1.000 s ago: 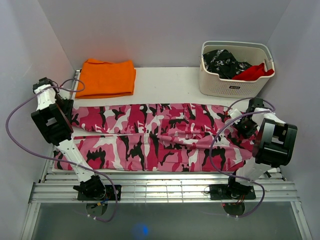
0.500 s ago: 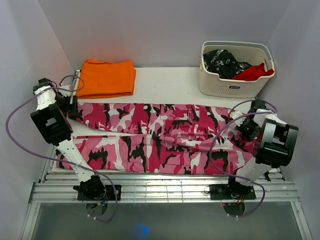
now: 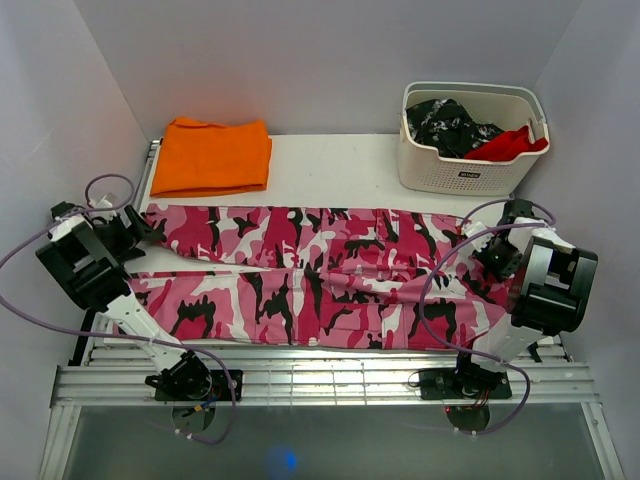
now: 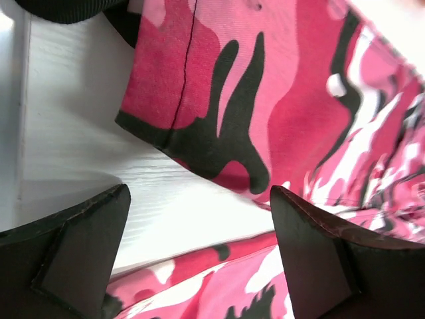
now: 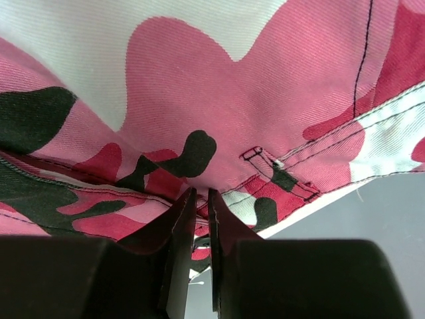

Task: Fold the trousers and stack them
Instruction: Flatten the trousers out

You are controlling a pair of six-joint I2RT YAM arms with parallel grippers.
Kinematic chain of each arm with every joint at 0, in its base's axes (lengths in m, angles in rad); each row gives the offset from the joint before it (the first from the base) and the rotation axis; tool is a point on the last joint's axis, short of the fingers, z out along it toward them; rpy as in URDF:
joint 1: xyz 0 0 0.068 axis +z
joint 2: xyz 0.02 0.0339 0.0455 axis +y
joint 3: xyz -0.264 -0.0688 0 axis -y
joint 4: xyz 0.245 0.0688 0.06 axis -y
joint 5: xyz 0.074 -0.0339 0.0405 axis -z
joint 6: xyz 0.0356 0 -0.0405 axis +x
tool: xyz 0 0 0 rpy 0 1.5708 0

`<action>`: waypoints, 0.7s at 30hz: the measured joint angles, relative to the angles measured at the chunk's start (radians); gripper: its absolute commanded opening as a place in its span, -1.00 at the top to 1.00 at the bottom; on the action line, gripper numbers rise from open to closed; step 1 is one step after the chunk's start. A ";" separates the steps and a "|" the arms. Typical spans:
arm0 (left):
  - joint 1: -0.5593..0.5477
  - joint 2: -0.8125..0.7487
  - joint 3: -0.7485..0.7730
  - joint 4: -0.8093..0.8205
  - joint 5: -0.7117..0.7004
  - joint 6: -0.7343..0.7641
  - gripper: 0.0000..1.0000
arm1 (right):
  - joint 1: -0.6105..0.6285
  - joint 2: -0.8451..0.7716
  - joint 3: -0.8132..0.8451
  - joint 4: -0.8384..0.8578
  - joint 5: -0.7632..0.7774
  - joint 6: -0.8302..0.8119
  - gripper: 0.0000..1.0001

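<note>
The trousers (image 3: 320, 275), camouflage in hot pink, pale pink, white and black, lie flat lengthwise on the counter (image 3: 330, 170), in front of the basket (image 3: 470, 150). The right hand (image 5: 199, 194), nearest the basket, pinches the waistband. The left hand (image 4: 199, 193), farthest from the basket, is spread: it has released the cuff and drawn back.

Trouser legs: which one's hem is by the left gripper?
The far leg, on the orange cloth's side; its hem lies by the open left gripper. The near leg lies closer to the robot.
</note>
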 measured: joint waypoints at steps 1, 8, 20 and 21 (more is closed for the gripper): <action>0.005 -0.013 -0.032 0.032 0.027 -0.029 -0.88 | 0.000 0.000 0.001 0.000 0.000 0.001 0.63; -0.020 -0.033 -0.105 0.228 0.064 -0.184 0.38 | -0.003 0.018 0.022 -0.017 -0.009 0.013 0.67; -0.097 -0.105 0.138 0.024 -0.243 -0.192 1.00 | -0.003 0.049 0.074 -0.043 -0.072 0.023 0.75; -0.101 -0.134 0.142 -0.016 -0.303 -0.174 1.00 | -0.003 0.049 0.074 -0.043 -0.078 0.023 0.75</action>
